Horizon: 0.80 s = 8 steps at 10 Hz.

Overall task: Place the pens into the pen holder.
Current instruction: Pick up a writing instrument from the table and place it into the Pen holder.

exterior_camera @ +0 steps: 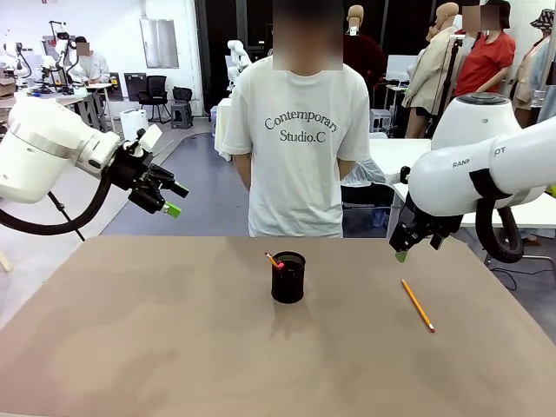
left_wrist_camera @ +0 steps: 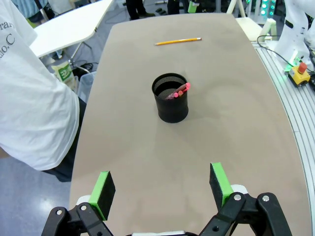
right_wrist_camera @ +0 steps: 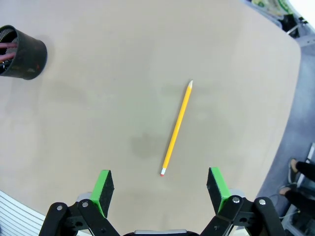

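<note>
The black, green-padded left end effector (exterior_camera: 176,199) hung in the air at the left end of the brown tabletop (exterior_camera: 130,339), its jaws spread wide and holding nothing. Near the middle of the tabletop the small black cylindrical mesh pen holder (exterior_camera: 288,278) stood upright, with pinkish-red pen ends (exterior_camera: 276,260) leaning out over its left rim. A person in a white printed T-shirt (exterior_camera: 300,148) stood behind it at the far side. To the right, well apart from the holder, one orange-yellow pencil (exterior_camera: 418,305) lay flat on the tabletop, eraser end toward the robot's side. The right end effector (exterior_camera: 405,249) hovered above the pencil's near end, jaws wide apart and empty, not touching the pencil.
</note>
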Tool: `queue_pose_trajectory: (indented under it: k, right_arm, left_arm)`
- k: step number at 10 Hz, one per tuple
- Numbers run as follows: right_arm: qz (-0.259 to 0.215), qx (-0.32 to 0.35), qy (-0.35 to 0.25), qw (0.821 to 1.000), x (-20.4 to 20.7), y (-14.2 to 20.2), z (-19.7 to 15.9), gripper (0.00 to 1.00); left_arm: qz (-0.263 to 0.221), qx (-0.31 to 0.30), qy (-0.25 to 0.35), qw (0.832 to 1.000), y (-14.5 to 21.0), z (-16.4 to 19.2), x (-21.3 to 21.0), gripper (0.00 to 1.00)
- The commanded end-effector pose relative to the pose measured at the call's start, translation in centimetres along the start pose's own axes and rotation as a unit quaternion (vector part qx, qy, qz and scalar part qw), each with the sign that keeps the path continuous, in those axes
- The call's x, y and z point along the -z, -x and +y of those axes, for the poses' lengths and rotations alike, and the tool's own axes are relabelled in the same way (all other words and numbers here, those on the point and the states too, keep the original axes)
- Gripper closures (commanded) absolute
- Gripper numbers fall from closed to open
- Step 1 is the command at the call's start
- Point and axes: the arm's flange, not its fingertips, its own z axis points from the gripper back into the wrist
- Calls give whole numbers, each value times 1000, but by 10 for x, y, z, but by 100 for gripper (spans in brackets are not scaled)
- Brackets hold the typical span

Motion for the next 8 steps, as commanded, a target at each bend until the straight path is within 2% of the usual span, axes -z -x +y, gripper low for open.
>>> queue_pose_trajectory:
  k: [1,2,4,7,8]
  right_arm:
    - [0,0,0,1000,0,0,0,0]
    - [36,29,-13,999,20,-18,-11,0]
    - [62,62,-18,996,45,-35,-27,0]
    - [107,95,-39,989,93,-38,-48,0]
    - [107,95,-54,988,101,-39,-51,0]
  left_arm:
    - [1,1,0,1000,-1,0,-2,0]
    - [1,1,0,1000,-1,0,-2,0]
    - [1,1,0,1000,-1,0,-2,0]
    - [1,1,0,1000,-1,0,-2,0]
    - [1,1,0,1000,-1,0,-2,0]
